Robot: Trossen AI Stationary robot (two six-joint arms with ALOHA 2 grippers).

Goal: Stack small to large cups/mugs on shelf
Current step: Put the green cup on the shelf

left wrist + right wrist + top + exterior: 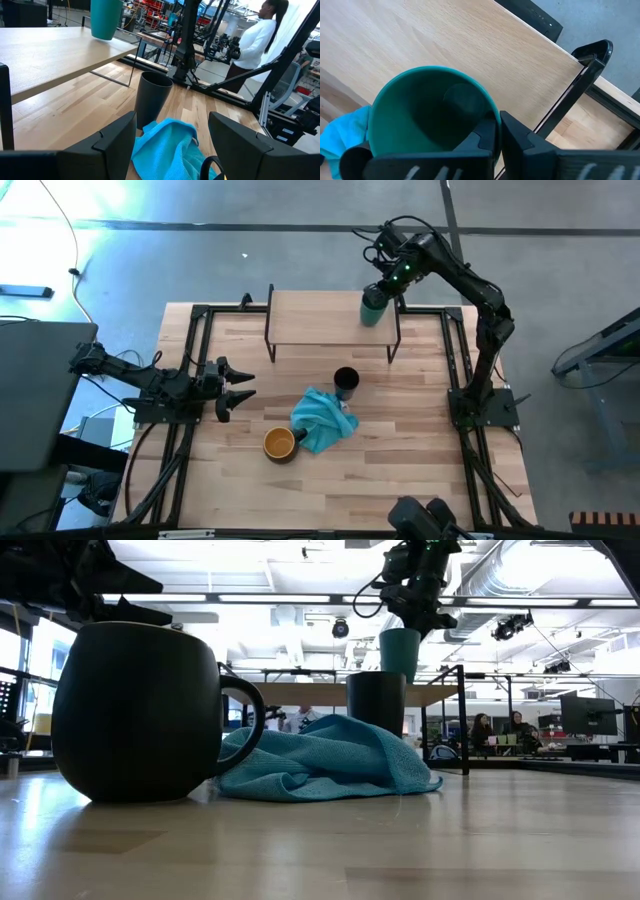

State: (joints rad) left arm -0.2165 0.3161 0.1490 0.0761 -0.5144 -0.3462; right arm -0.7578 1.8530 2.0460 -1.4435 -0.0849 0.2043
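1. Your right gripper (pixel 495 137) has its jaws clamped on the rim of the small green plastic cup (pixel 373 308), one finger inside the wall and one outside. That pinch keeps the cup upright, mouth up.
2. The cup is over the right end of the low light-wood shelf on thin black legs (pixel 310 315), toward one o'clock on the worktop. From the low view it seems to hang just above the board or barely meet it; you cannot tell which.
3. Placing the smallest cup at one end would leave the remainder of the board free for the bigger ones, which fits a small-to-large row.
4. The taller black tapered cup (pixel 346 384) stands on the light wooden worktop (pixel 400 480) near centre, just in front of the shelf, touching the crumpled teal cloth (pixel 322 420).
5. The wide dark mug with yellow-orange inside (pixel 280 444) sits at about seven o'clock of the cloth, upright.
6. Your left gripper (pixel 240 385) waits at nine o'clock, jaws apart and empty, pointing toward the cloth.
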